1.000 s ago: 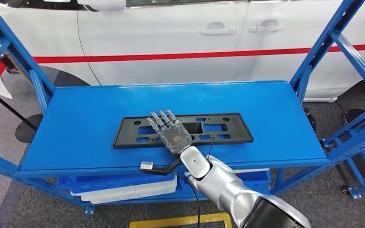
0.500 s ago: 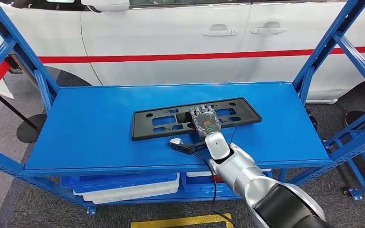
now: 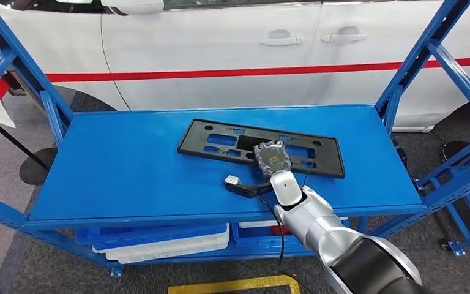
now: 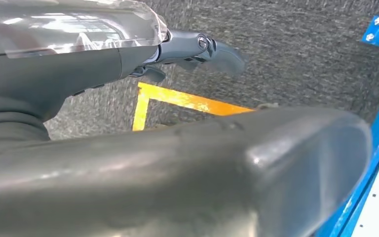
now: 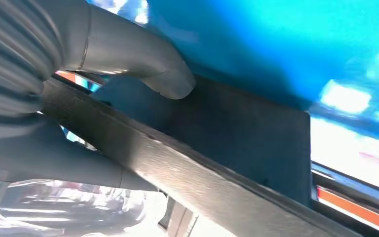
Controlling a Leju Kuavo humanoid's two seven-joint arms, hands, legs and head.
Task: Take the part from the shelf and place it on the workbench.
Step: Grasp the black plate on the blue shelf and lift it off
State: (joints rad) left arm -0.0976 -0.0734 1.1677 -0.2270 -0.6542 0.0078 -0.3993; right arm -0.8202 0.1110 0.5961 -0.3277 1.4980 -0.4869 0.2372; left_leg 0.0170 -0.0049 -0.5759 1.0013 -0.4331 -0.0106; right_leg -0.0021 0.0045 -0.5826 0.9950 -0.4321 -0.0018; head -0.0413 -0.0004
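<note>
The part (image 3: 220, 138) is a long flat black plastic plate with several cut-outs, lying slanted on the blue shelf board (image 3: 116, 171). My right hand (image 3: 272, 158) grips the plate's near long edge, right of its middle. In the right wrist view the grey thumb (image 5: 133, 57) lies over one face of the black plate (image 5: 237, 143), and the fingers sit on the other side. My left hand (image 4: 177, 168) hangs over the grey floor with its fingers (image 4: 202, 47) apart from the thumb and nothing in it.
Blue uprights (image 3: 413, 67) stand at both ends of the shelf. A white car (image 3: 232, 55) and a red barrier belt are close behind it. White trays (image 3: 159, 242) sit on the lower shelf. A yellow line (image 3: 232, 285) marks the floor in front.
My right hand went from lying flat on the plate to gripping its near edge. The plate moved back and to the right and turned, so its right end now lies nearer me.
</note>
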